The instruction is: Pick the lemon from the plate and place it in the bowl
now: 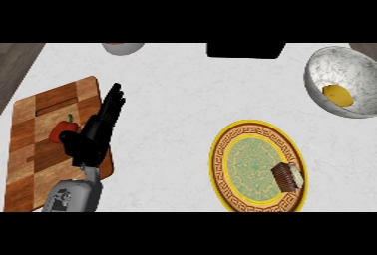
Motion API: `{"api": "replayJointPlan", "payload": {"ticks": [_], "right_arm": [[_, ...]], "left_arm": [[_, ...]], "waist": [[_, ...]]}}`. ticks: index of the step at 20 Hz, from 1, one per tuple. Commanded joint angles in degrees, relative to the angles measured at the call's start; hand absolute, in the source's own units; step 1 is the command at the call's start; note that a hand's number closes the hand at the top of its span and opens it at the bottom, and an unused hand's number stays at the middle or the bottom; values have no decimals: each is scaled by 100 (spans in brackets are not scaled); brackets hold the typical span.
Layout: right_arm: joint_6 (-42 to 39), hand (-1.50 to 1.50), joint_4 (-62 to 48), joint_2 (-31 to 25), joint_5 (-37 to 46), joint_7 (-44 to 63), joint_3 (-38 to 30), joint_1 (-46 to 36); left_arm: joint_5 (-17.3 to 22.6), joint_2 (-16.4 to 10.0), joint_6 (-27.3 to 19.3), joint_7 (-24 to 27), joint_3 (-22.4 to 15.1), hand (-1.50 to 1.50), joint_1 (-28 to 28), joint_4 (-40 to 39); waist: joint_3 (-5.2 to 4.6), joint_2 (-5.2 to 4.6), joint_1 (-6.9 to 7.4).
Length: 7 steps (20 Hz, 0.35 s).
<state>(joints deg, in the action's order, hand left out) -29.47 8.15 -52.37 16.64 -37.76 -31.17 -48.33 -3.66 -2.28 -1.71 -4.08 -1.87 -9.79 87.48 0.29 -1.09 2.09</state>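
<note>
The yellow lemon (337, 94) lies inside the speckled grey-white bowl (318, 63) at the far right of the white table (177, 99). It is well apart from the yellow-rimmed patterned plate (227, 144), which carries a brown-and-white block (287, 177). My left hand (92, 135) hovers over the wooden cutting board (40, 112), its fingers (112, 102) straight and holding nothing, just beside a red pepper (62, 131).

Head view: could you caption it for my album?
Lemon in the marbled bowl, patterned plate nearby, left hand open over the cutting board.
</note>
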Motion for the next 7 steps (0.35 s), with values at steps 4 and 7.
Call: {"api": "replayJointPlan", "payload": {"ticks": [4,7], "right_arm": [[-895,-150,154,-173,-50,-501,38,398],[-748,-150,232,98,-83,-868,48,769]], "left_arm": [[-57,99,-86,-146,-94,0,8,131],[49,2,76,-153,-52,0,-19,156]], "waist": [[9,-5,27],[10,2,-1]]}}
